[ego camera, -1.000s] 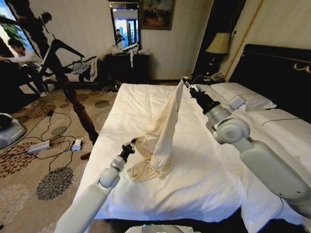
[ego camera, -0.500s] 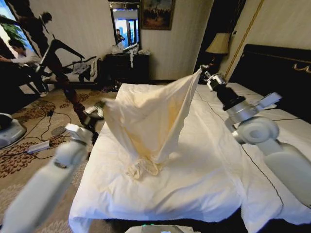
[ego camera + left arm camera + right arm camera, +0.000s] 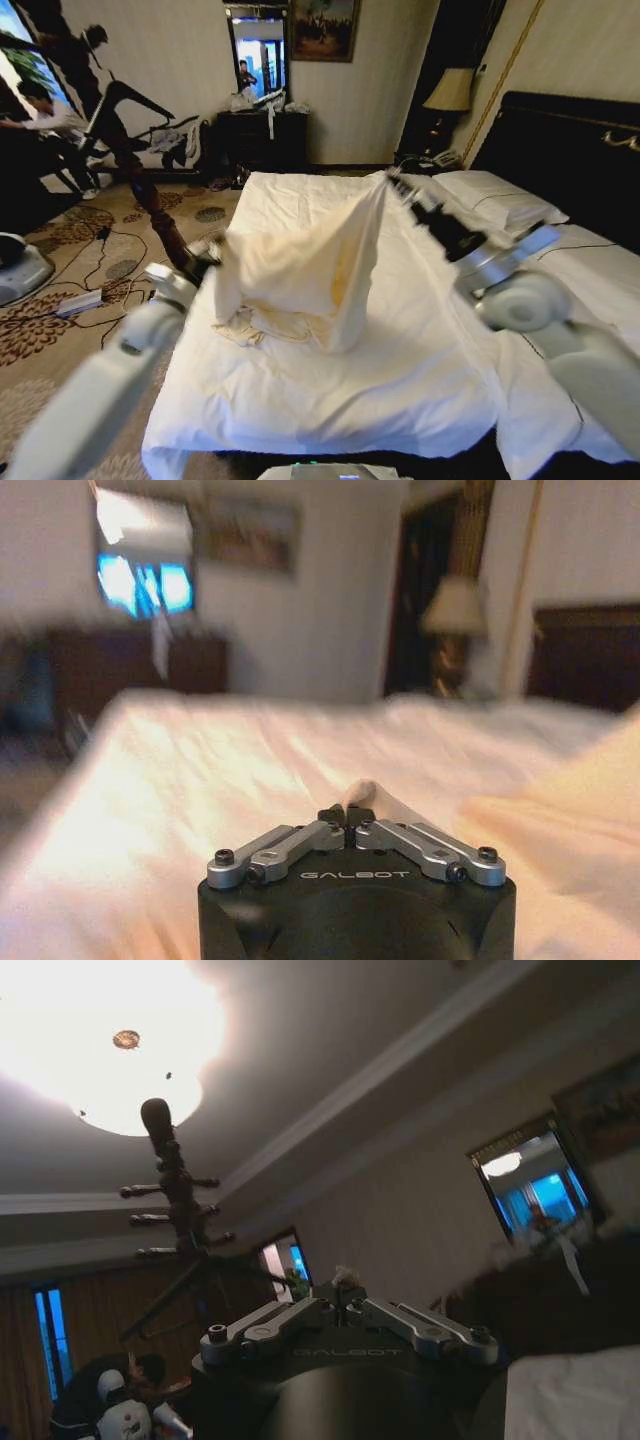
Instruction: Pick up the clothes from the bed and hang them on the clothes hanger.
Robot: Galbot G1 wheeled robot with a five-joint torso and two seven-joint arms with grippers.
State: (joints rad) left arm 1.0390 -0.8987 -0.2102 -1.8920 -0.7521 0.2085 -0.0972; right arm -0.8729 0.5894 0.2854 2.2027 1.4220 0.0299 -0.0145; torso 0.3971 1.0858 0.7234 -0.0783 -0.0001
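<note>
The clothes (image 3: 300, 270), a cream shirt-like garment, hang spread between both grippers above the bed (image 3: 330, 400), with the lower folds resting on the white duvet. My left gripper (image 3: 212, 248) is shut on one edge at the bed's left side. My right gripper (image 3: 388, 178) is shut on the opposite, higher corner. In the left wrist view the left gripper (image 3: 346, 815) pinches a sliver of cloth, and more of the clothes (image 3: 570, 810) lie beyond it over the bed (image 3: 230, 770). The right gripper (image 3: 343, 1295) also pinches a scrap of cloth. The clothes hanger is on the dark coat stand at the left.
A tall dark turned-wood coat stand (image 3: 150, 195) leans beside the bed's left edge; it also stands in the right wrist view (image 3: 175, 1200). Cables and a power strip (image 3: 80, 302) lie on the carpet. Pillows (image 3: 500, 195) and a black headboard (image 3: 570, 150) are at the right.
The left gripper took a garment edge and lifted it off the duvet to the left, spreading the cloth. Since half a second ago the right gripper has dropped lower and the garment sags.
</note>
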